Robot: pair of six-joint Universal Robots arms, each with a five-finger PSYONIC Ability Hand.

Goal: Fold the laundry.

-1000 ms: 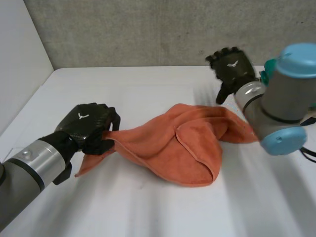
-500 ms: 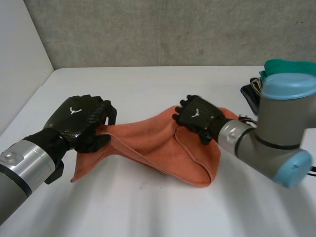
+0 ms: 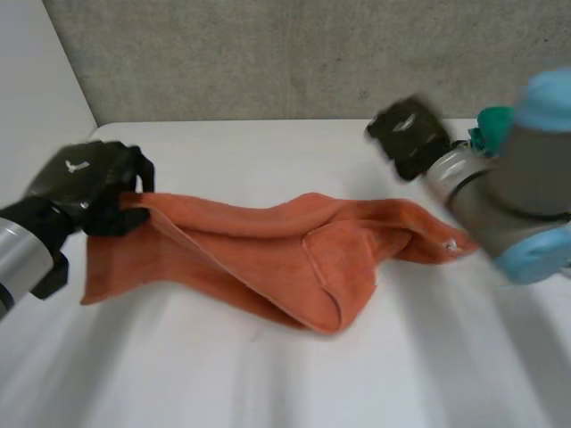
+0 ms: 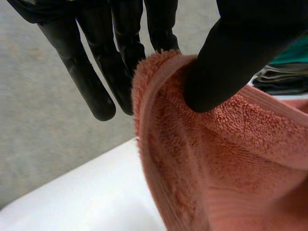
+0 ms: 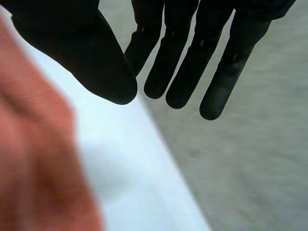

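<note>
Towel pinched at one end by the left hand, right hand free

Head view: the orange towel (image 3: 268,254) lies crumpled lengthwise across the middle of the white table (image 3: 268,374), with a folded-over flap near its centre. The left hand (image 3: 85,183) grips the towel's left end, fingers curled round the upper corner and holding it well off the table, so the edge below hangs down. The right hand (image 3: 409,134) hovers over the far side of the table, beyond the towel's right end and not touching it; its fingers cannot be read here. The right arm (image 3: 526,205) crosses above the towel's right end. A green cloth (image 3: 491,125) shows just behind that arm, and a grey wall (image 3: 268,53) backs the table.

Left wrist view: the left hand (image 4: 231,48) pinches the hemmed edge of the orange towel (image 4: 216,159) between thumb and fingers (image 4: 125,62); the outermost finger stands straight, clear of the cloth. Beyond the thumb sits a stack of folded cloths (image 4: 284,74).

Right wrist view: the right hand (image 5: 183,53) has its fingers straight and close together, thumb spread apart from them, holding nothing. The orange towel (image 5: 38,168) lies on the thumb's side, apart from the hand, with bare table (image 5: 134,183) between.
</note>
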